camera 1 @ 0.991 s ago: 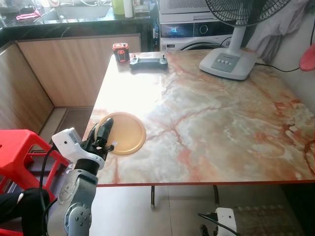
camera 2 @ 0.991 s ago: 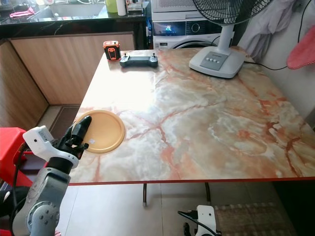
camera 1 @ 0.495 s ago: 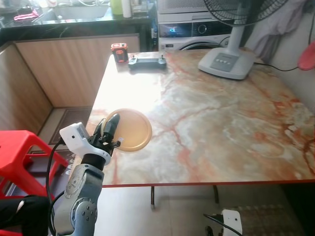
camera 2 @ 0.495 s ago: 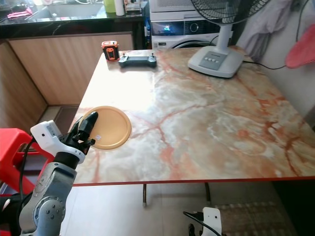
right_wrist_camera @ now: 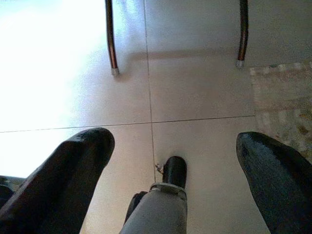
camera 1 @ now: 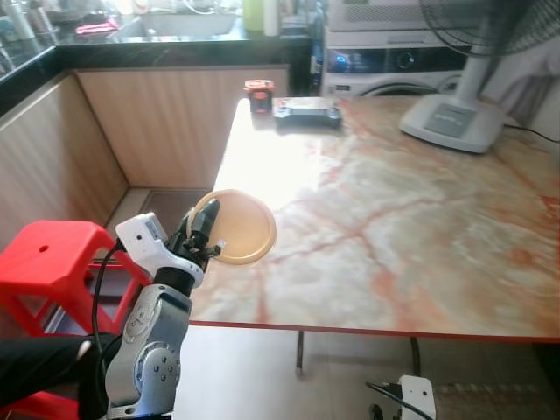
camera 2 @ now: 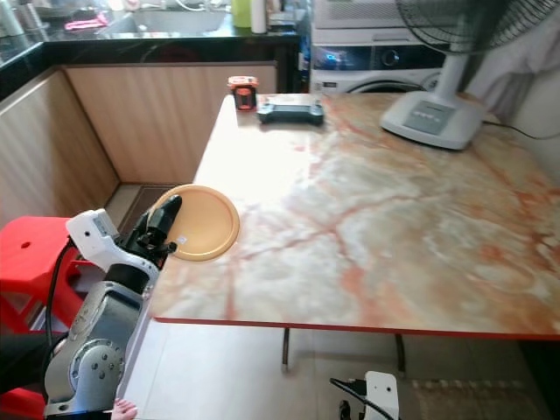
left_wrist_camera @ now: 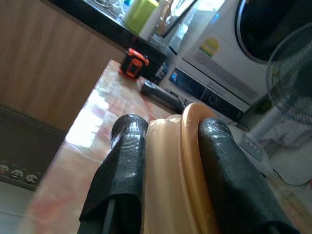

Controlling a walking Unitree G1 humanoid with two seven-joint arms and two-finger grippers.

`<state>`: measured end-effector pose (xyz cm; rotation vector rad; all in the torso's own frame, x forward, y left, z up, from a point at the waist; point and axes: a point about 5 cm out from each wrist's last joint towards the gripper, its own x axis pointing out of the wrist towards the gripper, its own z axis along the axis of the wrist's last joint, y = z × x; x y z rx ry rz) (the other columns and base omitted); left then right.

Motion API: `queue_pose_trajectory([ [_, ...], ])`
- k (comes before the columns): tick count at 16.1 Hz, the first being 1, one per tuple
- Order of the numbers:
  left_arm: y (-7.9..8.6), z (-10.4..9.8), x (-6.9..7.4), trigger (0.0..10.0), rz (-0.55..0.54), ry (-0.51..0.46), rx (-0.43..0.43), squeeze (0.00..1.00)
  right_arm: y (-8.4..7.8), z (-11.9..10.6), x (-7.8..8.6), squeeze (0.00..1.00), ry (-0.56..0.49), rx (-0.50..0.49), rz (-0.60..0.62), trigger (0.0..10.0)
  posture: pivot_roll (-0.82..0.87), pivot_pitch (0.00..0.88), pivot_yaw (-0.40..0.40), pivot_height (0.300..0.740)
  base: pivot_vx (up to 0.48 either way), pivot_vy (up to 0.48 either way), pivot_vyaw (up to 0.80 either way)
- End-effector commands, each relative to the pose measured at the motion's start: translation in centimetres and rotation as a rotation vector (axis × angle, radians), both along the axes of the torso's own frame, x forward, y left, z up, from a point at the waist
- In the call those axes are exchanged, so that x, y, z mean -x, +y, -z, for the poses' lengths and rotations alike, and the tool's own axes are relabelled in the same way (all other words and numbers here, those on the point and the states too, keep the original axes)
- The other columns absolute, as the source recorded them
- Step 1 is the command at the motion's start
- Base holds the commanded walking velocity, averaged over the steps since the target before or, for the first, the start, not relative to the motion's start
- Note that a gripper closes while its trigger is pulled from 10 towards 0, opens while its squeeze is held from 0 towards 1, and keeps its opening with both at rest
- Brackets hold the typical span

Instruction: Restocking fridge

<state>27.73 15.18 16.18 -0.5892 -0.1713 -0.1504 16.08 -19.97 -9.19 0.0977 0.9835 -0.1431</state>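
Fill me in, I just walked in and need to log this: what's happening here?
The robot's left pincer is shut on the rim of an orange plate at the near left corner of the marble table. The right pincer hangs open over the floor. A fan and a controller sit at the far end.

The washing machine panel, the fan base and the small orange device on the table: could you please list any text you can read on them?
None can be read.
Washing machine: lit blue display, too blurred.
Fan base: button markings too small.
Orange device: no legible label.
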Motion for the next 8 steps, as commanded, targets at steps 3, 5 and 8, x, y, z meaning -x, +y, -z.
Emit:
queue_pose_trajectory([
  [3, 0.04, -0.32, -0.05, 10.0, -0.019, -0.015, 0.013, 0.0, -0.13, 0.04, 0.12, 0.0, 0.008, -0.012, 0.006, 10.0, 0.08, 0.0, 0.017, 0.74, 0.0, 0.365, -0.4],
  [5, 0.11, -0.27, 0.05, 10.0, -0.019, -0.013, 0.014, 0.0, -0.12, 0.04, 0.1, 0.0, 0.013, -0.01, -0.006, 10.0, 0.07, 0.0, 0.018, 0.74, 0.0, 0.368, -0.8],
  [8, 0.26, -0.23, -0.03, 10.0, -0.029, -0.016, 0.005, 0.0, -0.09, 0.06, 0.09, 0.0, 0.019, -0.013, 0.0, 10.0, 0.07, 0.0, 0.018, 0.74, 0.0, 0.117, -0.8],
])
